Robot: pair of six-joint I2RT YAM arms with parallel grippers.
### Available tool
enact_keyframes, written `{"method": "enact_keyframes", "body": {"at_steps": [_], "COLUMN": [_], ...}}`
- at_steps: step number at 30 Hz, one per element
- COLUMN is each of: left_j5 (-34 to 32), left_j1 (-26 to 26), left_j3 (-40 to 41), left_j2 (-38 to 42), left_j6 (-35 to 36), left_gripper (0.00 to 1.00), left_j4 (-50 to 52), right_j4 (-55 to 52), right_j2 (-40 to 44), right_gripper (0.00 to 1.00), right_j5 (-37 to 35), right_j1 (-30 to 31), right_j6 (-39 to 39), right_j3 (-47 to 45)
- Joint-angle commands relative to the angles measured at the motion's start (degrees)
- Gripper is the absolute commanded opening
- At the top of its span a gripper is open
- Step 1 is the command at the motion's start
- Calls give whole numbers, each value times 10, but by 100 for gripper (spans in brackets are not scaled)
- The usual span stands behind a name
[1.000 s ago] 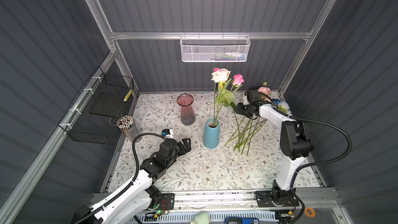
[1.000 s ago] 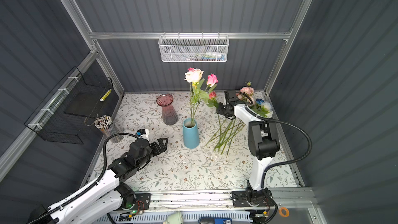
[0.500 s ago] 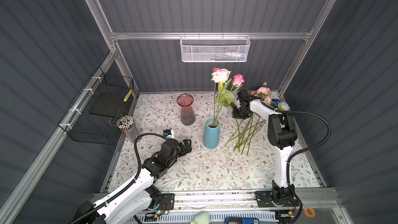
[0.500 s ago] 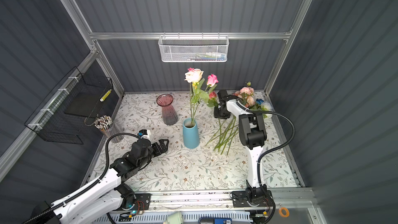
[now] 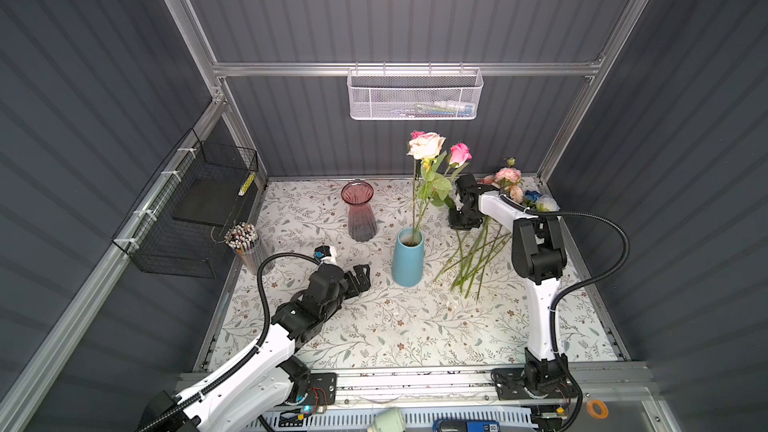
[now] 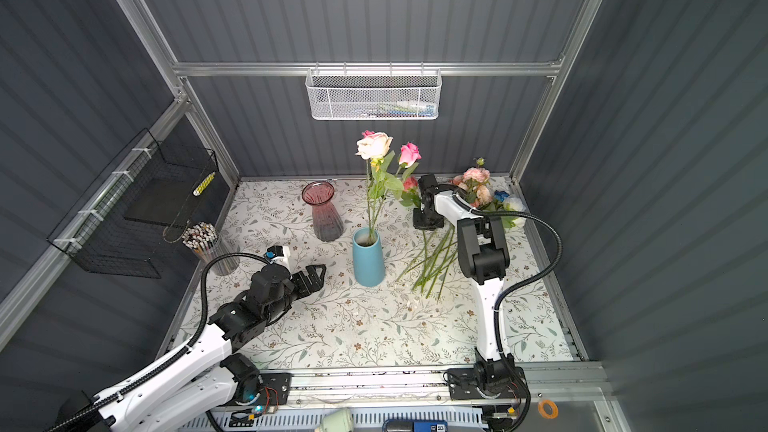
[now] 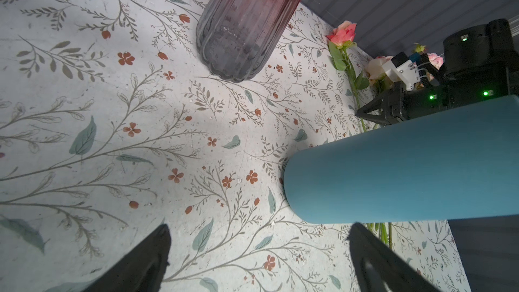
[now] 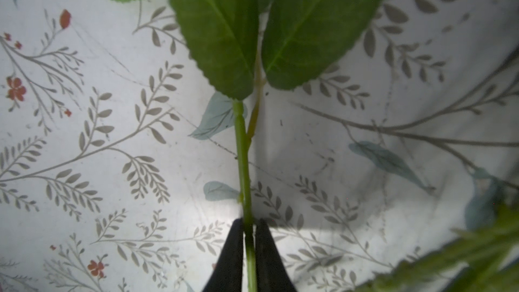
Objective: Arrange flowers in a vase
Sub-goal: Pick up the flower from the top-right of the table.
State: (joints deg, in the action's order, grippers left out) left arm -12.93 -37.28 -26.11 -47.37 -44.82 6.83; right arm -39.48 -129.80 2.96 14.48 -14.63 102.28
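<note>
A blue vase (image 5: 408, 259) (image 6: 368, 259) (image 7: 401, 161) stands mid-table and holds a cream rose (image 5: 424, 145) and a pink rose (image 5: 459, 154). More flowers (image 5: 473, 255) (image 6: 432, 259) lie in a pile to its right, their blooms (image 5: 509, 176) by the back corner. My right gripper (image 5: 461, 224) (image 6: 428, 224) (image 8: 248, 228) is down at the table behind the pile, shut on a thin green stem (image 8: 243, 164) below two leaves. That stem leads to a coral rose (image 7: 342, 33) (image 6: 410, 183) lying flat. My left gripper (image 5: 361, 278) (image 6: 316, 276) (image 7: 259, 237) rests open and empty, left of the blue vase.
A ribbed pink glass vase (image 5: 359, 211) (image 7: 247, 21) stands empty behind and left of the blue one. A cup of pencils (image 5: 245, 247) sits at the left edge beneath a black wire basket (image 5: 195, 209). A white mesh basket (image 5: 415, 95) hangs on the back wall.
My right gripper has swung left and down to the table behind the pile and closed on the stem. The left arm has hardly moved.
</note>
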Motion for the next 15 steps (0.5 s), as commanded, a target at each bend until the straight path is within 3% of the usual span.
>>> {"method": "enact_keyframes", "body": {"at_steps": [1, 5, 15], "left_j5": [-11, -14, -12], "left_j1": [3, 3, 3], "left_j3": [-27, -42, -59], "left_j2": [8, 4, 5], "left_j6": [24, 34, 46], "left_gripper": [99, 100, 99], "left_j4": [21, 27, 31], "right_j4": [46, 106, 169], "right_j2": [51, 125, 273], "right_gripper": [8, 3, 1], "right_j5": [-8, -12, 11], "right_j1": [9, 11, 11], "right_j6": [6, -11, -59], "right_j3": [-39, -98, -214]}}
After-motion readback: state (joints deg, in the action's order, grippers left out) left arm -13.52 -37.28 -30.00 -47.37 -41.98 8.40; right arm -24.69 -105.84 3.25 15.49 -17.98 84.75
